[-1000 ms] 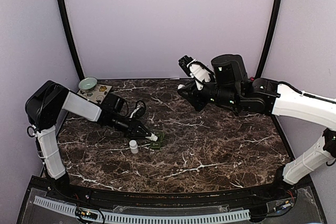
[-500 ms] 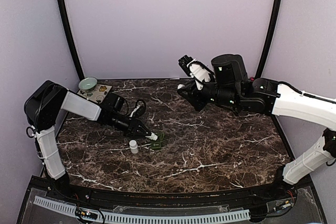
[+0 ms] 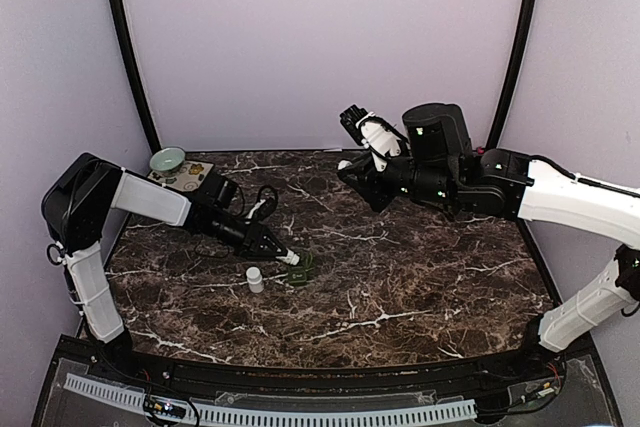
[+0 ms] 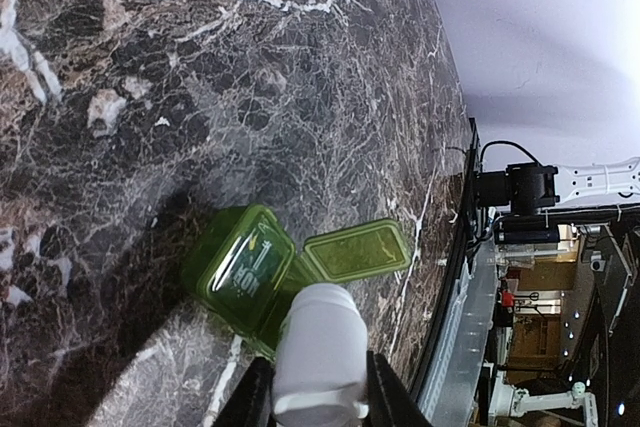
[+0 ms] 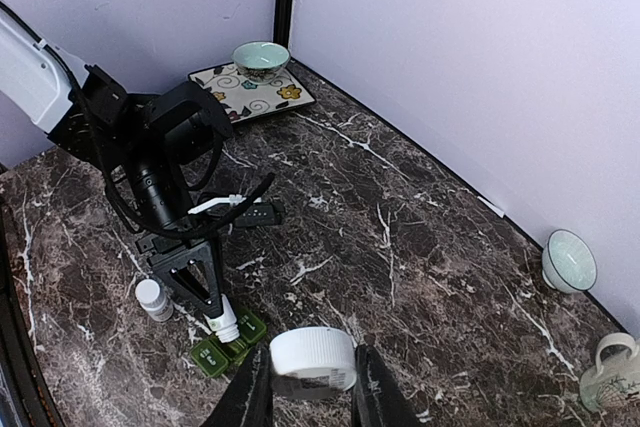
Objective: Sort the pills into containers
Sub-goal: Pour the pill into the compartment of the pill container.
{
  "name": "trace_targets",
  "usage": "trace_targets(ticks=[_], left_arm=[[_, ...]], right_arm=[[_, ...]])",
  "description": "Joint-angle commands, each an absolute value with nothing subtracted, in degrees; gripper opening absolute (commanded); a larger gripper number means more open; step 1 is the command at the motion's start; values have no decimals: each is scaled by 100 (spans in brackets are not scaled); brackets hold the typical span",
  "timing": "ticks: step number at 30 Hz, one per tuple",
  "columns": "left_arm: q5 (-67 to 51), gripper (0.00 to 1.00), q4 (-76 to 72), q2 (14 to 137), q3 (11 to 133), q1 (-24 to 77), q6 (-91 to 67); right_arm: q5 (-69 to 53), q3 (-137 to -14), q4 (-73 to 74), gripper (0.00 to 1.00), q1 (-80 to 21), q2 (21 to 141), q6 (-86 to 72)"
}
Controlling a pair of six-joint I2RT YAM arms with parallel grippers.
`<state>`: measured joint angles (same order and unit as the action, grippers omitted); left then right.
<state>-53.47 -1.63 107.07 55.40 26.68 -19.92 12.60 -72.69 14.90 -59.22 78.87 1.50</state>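
Shifted slightly since before, the left gripper (image 3: 289, 257) is clamped on a white bottle (image 4: 318, 352). From its wrist, the containers (image 4: 245, 267) are seen under its tips. From the right wrist, their long axis lies crosswise to it; a white cap (image 5: 312, 352) is pinched by the right gripper (image 5: 310, 362).

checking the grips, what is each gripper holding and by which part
Left gripper pinches a small white bottle across its body; right gripper pinches a white round cap by its edges.

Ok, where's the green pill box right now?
Top view: the green pill box sits left of table centre, under the bottle in the left hand, with a standing white bottle just left of it.
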Motion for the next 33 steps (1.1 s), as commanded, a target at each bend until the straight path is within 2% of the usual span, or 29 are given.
trace_targets(ticks=[1,15,33], left_arm=[[-5308,0,123,10415,5676,2712,-1800],[-5161,0,236,10344,5636,2784,-1727],[-6441,0,-2726,10643,4569,2368,-3534]], right_arm=[[1204,-7225,1223,9,-5955,7910,193],[1166,-7198,1247,8,-5959,7866,141],[1159,-7377,1422,8,-5959,7939,134]])
